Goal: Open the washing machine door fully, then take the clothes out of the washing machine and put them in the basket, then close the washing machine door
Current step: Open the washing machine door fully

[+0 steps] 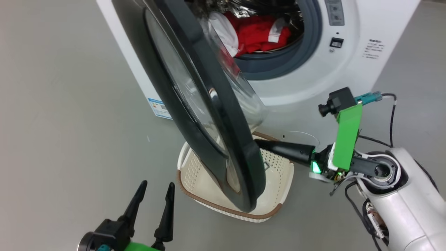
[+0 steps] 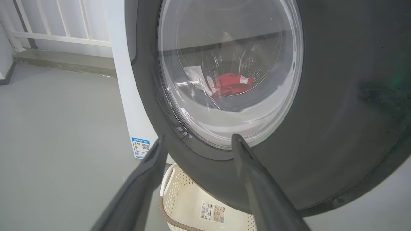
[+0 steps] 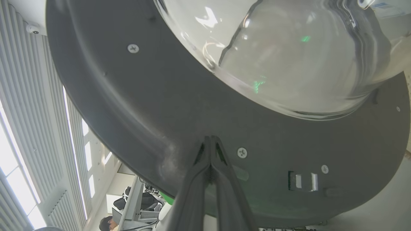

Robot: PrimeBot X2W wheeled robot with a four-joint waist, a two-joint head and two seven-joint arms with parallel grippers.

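floor (image 2: pixel 57 128): we see plain grey, below washing machine door (image 2: pixel 337 96)
left claw (image 2: pixel 199 138): released, empty
right claw (image 3: pixel 210 139): clenched against door

The left gripper (image 1: pixel 157 183) sits at the lower left of the head view, its two dark fingers (image 1: pixel 134 204) pointing upward and spread wide apart, with nothing between them; the left wrist view (image 2: pixel 198 138) confirms the wide gap. The right forearm (image 1: pixel 400 209), pale and rounded, enters from the lower right and ends in a black-ringed wrist joint (image 1: pixel 379 170). A green bracket (image 1: pixel 346 136) on this wrist carries a black camera (image 1: pixel 336 103), and a green indicator light (image 1: pixel 316 167) glows at the finger base. The right gripper (image 1: pixel 264 143) extends level toward the robot's left, fingers pressed together along their length, tips meeting in one point (image 3: pixel 210 138).
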